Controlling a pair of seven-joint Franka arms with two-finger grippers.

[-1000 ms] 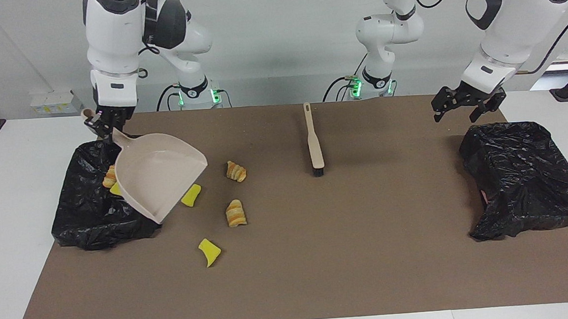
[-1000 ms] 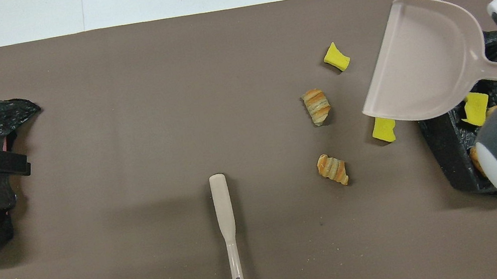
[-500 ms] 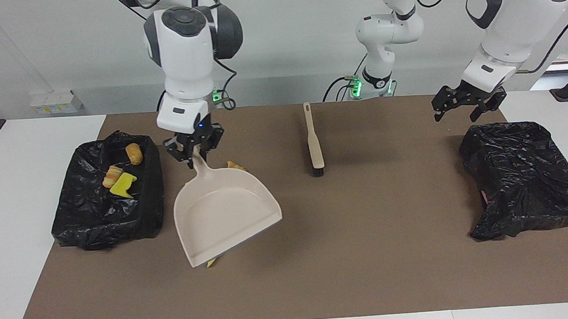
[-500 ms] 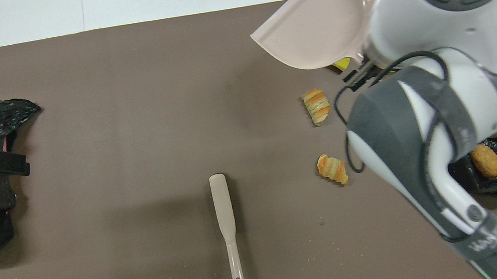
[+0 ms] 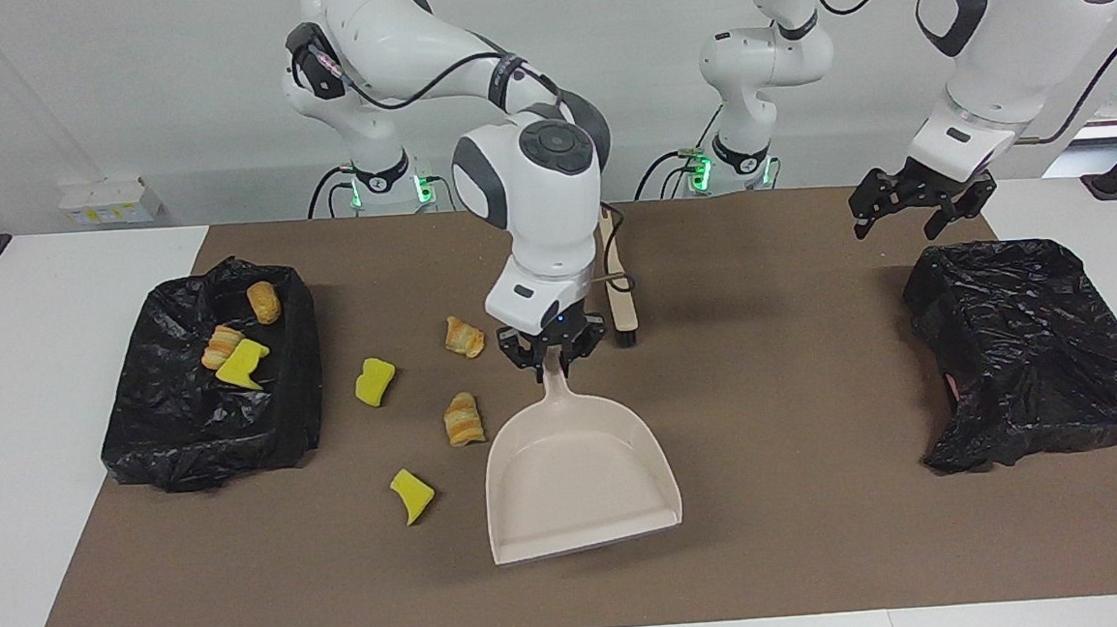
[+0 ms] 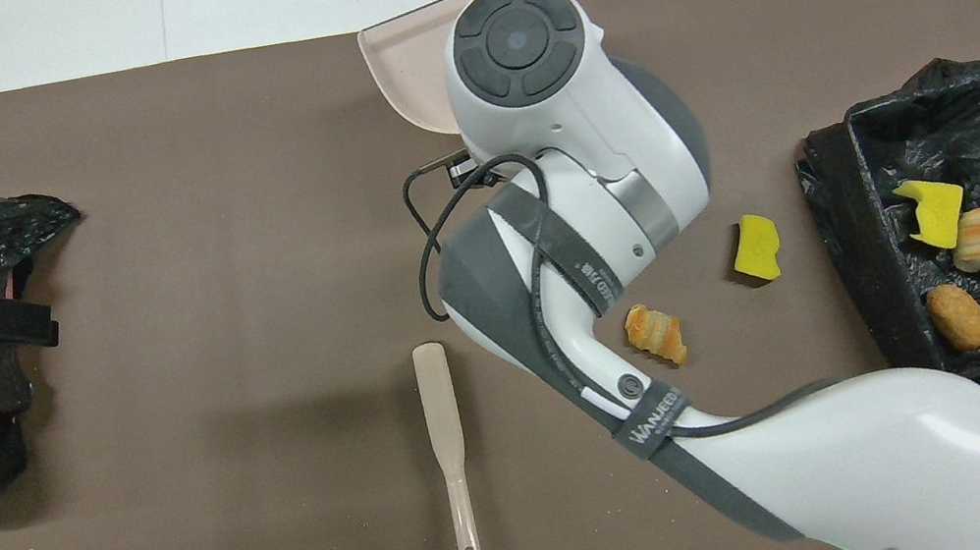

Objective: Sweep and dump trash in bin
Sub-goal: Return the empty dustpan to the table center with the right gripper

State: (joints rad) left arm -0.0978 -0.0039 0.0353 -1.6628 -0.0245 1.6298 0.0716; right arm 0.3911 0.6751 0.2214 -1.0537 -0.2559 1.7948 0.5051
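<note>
Where its link bends, right arm [image 6: 613, 294] reads "WANJEEDA".

1. Setting: robotics laboratory, test bench.
2. Evidence: two white robot arms [image 5: 532, 189] bolted at the 12 o'clock edge of a white table [image 5: 49, 383], green status lights at their bases, loose cabling.
3. Brown mat [image 5: 805, 531] covers the tabletop.
4. Plain pale wall [image 5: 601, 59] at 12 o'clock.
</note>
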